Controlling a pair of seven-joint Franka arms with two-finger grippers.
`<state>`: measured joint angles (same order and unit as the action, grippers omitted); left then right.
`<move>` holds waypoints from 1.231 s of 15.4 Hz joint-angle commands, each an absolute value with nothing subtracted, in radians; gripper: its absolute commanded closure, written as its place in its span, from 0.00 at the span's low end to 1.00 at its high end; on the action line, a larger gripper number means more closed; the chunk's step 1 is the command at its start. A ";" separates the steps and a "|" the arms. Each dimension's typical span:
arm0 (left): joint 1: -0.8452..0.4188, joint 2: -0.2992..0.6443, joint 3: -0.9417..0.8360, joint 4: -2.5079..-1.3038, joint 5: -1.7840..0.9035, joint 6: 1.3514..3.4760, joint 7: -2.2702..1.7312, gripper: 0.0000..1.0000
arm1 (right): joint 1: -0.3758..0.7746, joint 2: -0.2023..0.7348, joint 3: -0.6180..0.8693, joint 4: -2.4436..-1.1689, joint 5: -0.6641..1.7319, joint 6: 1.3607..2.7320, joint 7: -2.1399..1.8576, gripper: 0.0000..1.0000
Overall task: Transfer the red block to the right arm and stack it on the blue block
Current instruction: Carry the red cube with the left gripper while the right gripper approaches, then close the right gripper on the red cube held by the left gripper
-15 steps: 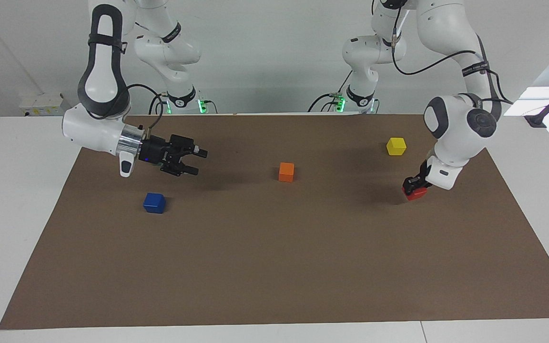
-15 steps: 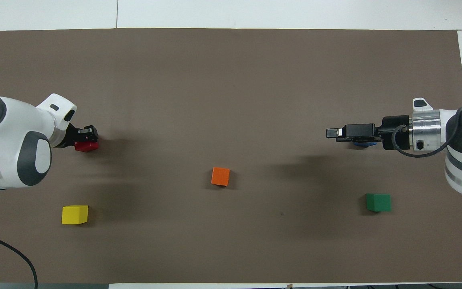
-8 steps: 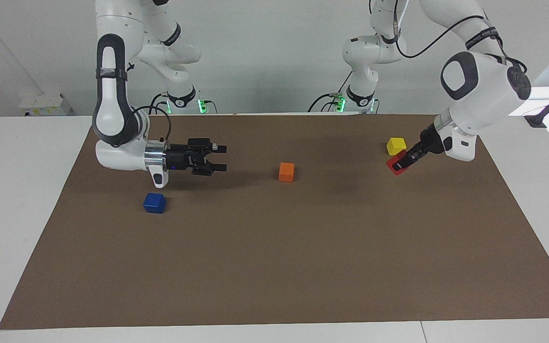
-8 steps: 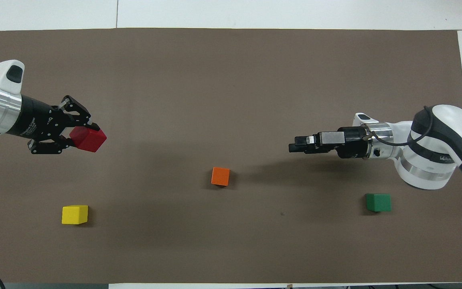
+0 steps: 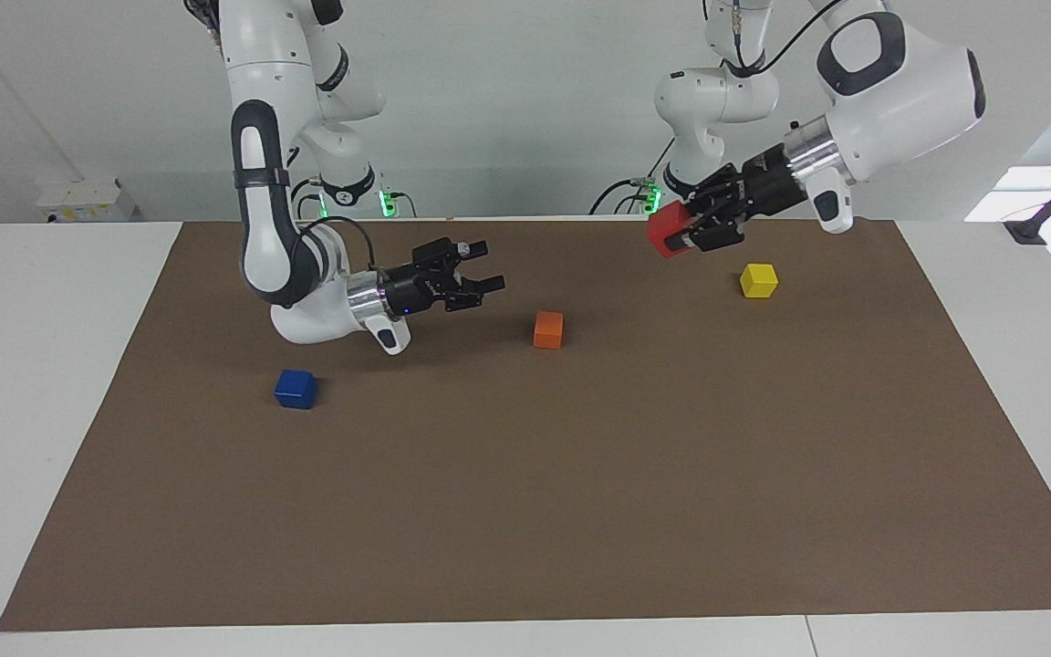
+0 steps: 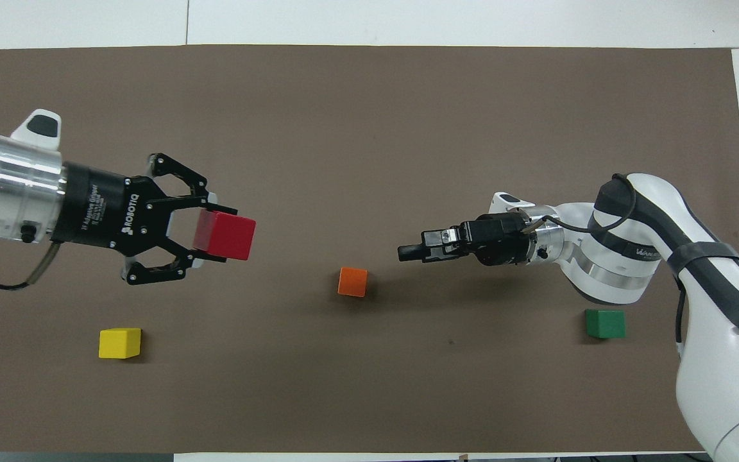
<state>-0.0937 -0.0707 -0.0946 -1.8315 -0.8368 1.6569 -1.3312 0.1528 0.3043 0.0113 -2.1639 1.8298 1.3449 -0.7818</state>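
My left gripper (image 5: 682, 233) pinches the red block (image 5: 669, 229) aloft by its near half; the right gripper (image 5: 482, 267), jaws apart, waits over the mat near the orange cube (image 5: 548, 329), so a misaligned handover risks dropping it.

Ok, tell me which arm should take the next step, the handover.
Right, probably. The left gripper already holds the red block up in the air, pointed toward the middle. The right gripper is open, empty, and aimed at it over the mat, so it is placed to close in and take the block.

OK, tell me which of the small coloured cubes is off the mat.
The small bright red cube: it is held in the air by the left gripper, while the orange, yellow, blue and green cubes rest on the mat.
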 commanded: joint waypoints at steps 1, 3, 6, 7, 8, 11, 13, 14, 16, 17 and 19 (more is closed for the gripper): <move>-0.165 -0.159 -0.086 -1.974 -0.940 1.779 -1.460 1.00 | 0.185 0.348 0.012 -2.149 1.908 1.254 -0.819 0.00; -0.245 -0.199 -0.086 -2.043 -0.962 1.912 -1.540 1.00 | 0.207 0.408 0.014 -2.146 1.931 1.215 -0.900 0.00; -0.385 -0.199 -0.086 -2.085 -0.985 2.167 -1.630 1.00 | 0.258 0.498 0.012 -2.125 2.005 1.068 -0.940 0.00; -0.403 -0.198 -0.086 -2.088 -0.985 2.201 -1.650 1.00 | 0.262 0.502 0.012 -2.125 2.006 1.063 -0.946 0.00; -0.406 -0.199 -0.086 -2.094 -0.985 2.206 -1.657 1.00 | 0.265 0.502 0.012 -2.125 2.008 1.055 -0.946 0.00; -0.407 -0.201 -0.084 -2.105 -0.985 2.207 -1.696 1.00 | 0.268 0.500 0.012 -2.117 2.019 1.052 -0.934 0.00; -0.405 -0.215 -0.083 -2.131 -0.985 2.207 -1.736 1.00 | 0.273 0.502 0.012 -2.097 2.049 1.054 -0.925 0.00; -0.406 -0.219 -0.083 -2.143 -0.985 2.212 -1.752 1.00 | 0.284 0.502 0.014 -2.089 2.086 1.058 -0.925 0.00; -0.411 -0.229 -0.093 -2.175 -0.983 2.273 -1.790 1.00 | 0.325 0.505 0.012 -2.065 2.143 1.074 -0.925 0.00; -0.420 -0.230 -0.110 -2.178 -0.983 2.298 -1.817 1.00 | 0.324 0.509 0.012 -2.047 2.144 1.089 -0.923 0.00; -0.423 -0.229 -0.115 -2.178 -0.983 2.330 -1.833 1.00 | 0.328 0.511 0.012 -2.034 2.143 1.115 -0.923 0.00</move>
<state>-0.4023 -0.1892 -0.1139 -2.1377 -0.9605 2.2758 -1.7992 0.3230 0.5000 0.0127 -2.0637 2.1240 1.0933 -0.9360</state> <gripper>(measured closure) 0.458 0.000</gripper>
